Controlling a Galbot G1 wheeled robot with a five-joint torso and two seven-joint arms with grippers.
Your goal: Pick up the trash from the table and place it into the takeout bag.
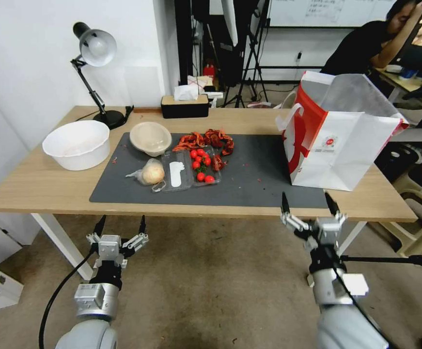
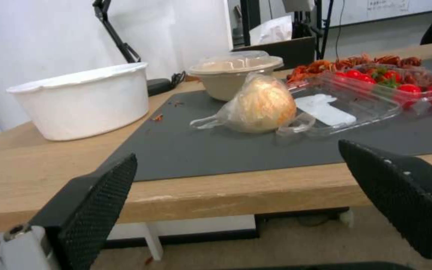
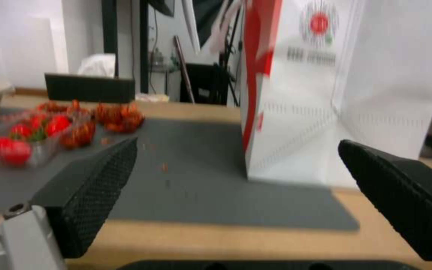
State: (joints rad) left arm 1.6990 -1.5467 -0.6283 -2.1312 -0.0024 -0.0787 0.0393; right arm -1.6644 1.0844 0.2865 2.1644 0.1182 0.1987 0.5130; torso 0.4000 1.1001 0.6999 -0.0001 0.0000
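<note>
- while both arms hang short of the table, head view: left gripper and right gripper spread wide, empty; takeout bag at 3 o'clock on the mat.
- left wrist view: bagged bun just beside the clear tray.
- right wrist view: the bag upright beyond parted fingers.

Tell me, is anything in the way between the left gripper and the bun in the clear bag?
Nothing visible. The left gripper hangs open in front of the table edge, and the bagged bun lies on the grey mat beyond it, with bare mat between. The clear tray sits beside the bun, not in front.
</note>
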